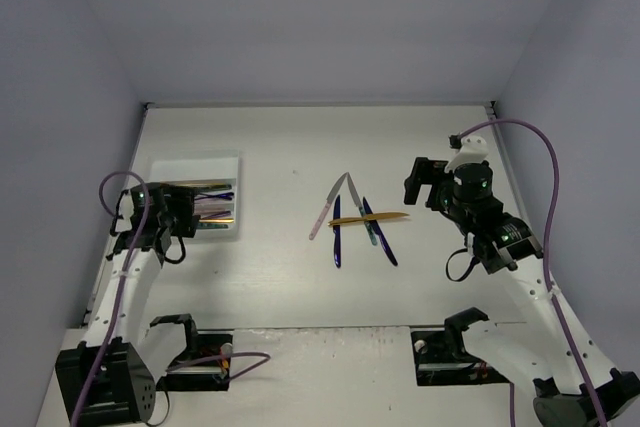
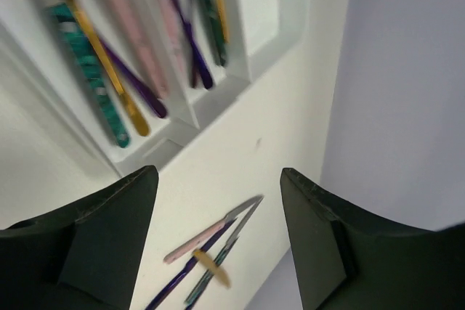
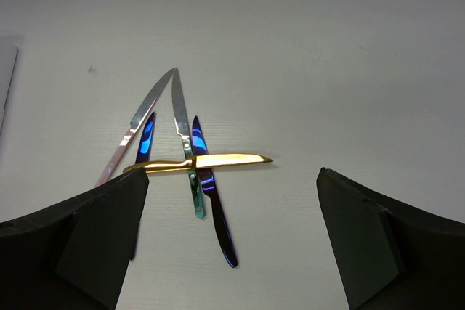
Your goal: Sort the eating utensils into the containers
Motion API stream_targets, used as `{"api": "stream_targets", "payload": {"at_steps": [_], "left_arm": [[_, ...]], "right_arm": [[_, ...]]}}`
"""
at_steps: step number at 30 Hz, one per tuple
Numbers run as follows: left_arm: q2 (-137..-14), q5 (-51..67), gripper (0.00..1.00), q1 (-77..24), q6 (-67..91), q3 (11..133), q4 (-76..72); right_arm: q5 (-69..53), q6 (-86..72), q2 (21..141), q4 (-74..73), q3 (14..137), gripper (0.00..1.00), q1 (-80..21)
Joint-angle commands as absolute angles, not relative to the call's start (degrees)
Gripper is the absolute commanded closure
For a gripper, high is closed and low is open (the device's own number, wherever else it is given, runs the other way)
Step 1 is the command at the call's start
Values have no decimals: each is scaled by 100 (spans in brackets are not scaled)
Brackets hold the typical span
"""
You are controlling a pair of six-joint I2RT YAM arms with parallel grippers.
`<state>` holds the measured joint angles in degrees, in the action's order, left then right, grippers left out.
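Observation:
Several knives lie crossed in a heap (image 1: 355, 219) mid-table. A gold knife (image 3: 196, 162) rests across a teal-handled knife (image 3: 186, 143) and a dark blue knife (image 3: 215, 201). A pink-handled knife (image 3: 134, 134) and another blue one (image 3: 146, 138) lie to their left. My right gripper (image 3: 232, 245) hangs open just short of the heap, nothing between its fingers. The white tray (image 1: 190, 162) at the left holds teal, gold, purple and pink utensils (image 2: 123, 70) in its containers. My left gripper (image 2: 219, 194) hovers open and empty over the tray.
Grey walls close in the table on three sides. The tray's compartment (image 2: 258, 19) nearest the back wall shows nothing in it. Both arm bases and their cables sit at the near edge (image 1: 320, 347).

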<state>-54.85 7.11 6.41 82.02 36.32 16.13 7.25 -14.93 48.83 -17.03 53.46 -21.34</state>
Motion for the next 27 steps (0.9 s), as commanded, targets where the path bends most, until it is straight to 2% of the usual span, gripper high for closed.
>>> {"api": "stream_targets", "payload": {"at_steps": [1,4,13,22,25,27], "left_arm": [[-6139,350,35,-803,5806,5460,2036],[-6994,-307,35,-1924,4573,6717,2493],[-9540,-527,35,-3847,2534,8496,2953],[-11027,-451,36,-4236,2145,9269,3117],[-11308,-392,43,-4236,2118,9337,3255],[-11461,-328,44,-4244,2110,9377,3319]], "right_arm": [[679,-1580,5050,-1450,5581,0,-2109],[648,-1640,5153,-1450,5581,0,-2107],[510,-1819,5265,-1459,5537,0,-2083],[515,-1869,5273,-1558,5569,0,-2060],[536,-1873,5292,-1592,5572,0,-2057],[544,-1881,5324,-1600,5580,0,-2057]]}}
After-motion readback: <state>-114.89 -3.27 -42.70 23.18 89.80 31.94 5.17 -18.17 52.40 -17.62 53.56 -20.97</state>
